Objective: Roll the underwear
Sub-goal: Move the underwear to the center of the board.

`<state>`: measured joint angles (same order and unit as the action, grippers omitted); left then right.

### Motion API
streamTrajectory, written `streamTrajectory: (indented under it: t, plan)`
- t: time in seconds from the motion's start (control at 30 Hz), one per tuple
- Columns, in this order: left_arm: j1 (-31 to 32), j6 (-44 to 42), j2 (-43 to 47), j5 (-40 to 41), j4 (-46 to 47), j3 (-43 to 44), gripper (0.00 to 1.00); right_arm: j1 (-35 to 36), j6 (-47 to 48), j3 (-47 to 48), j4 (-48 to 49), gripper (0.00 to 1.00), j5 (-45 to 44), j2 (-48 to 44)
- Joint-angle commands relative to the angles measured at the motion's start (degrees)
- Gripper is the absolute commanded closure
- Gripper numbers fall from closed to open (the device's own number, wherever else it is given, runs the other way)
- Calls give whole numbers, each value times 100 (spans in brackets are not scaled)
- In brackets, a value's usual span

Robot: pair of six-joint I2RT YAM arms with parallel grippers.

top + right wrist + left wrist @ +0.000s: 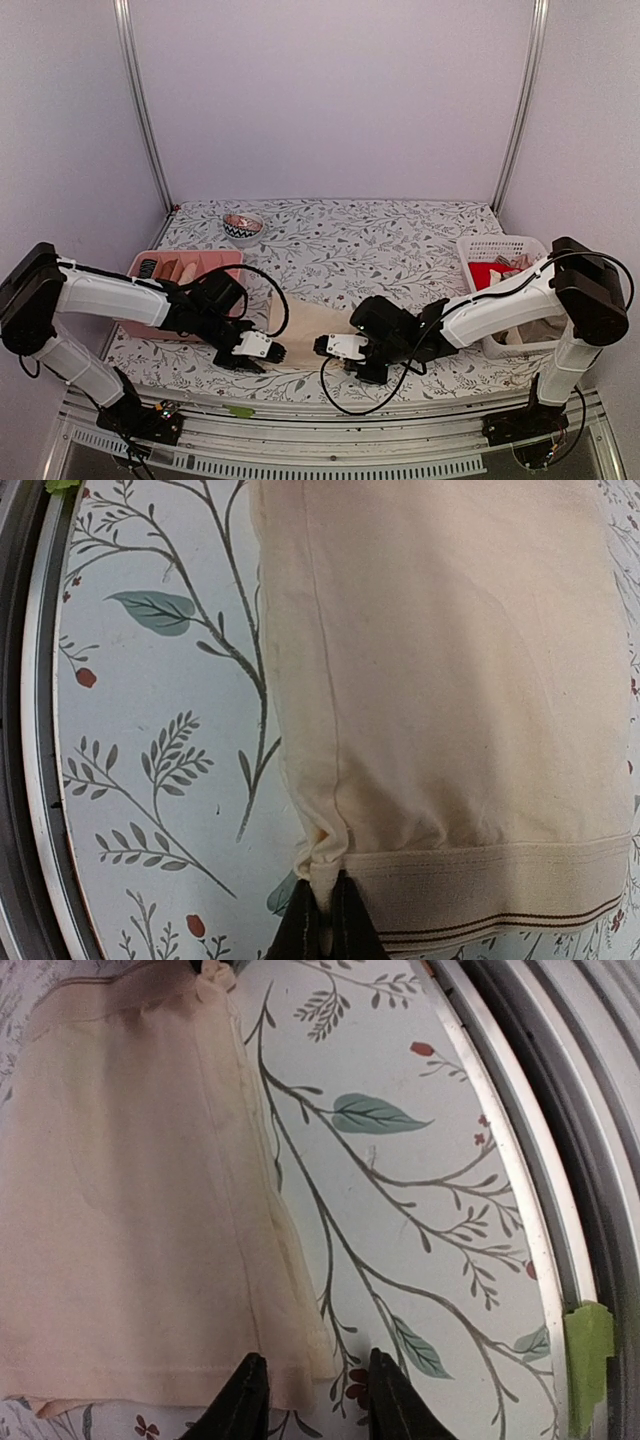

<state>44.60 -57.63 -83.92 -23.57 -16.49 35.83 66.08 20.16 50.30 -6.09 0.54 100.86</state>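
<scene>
Field note: flat cream cloth underwear [310,335] is laid at the near edge of the floral-covered bench [380,250], between both arms. The right end effector [325,920] is seen pinched together on a waistband corner, presumably as an anchor. The left end effector [320,1400] is held apart, straddling the near hem corner, not yet gripped. A two-corner hold is judged necessary before rolling.

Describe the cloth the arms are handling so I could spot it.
Find the flowered table, then its near edge, midway between the pink tray and white basket. The cream underwear lies there, the only cloth spread flat rather than in a container.
</scene>
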Motion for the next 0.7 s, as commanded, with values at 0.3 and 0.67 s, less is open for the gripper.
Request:
streamTrajectory:
  t: [0.3, 0.67]
  plan:
    - [153, -310, -321, 328, 68, -138, 92, 31, -182, 109, -802, 100, 281, 83]
    - [136, -626, 315, -533, -1409, 372, 100, 29, -845, 437, -1441, 100, 1732, -351]
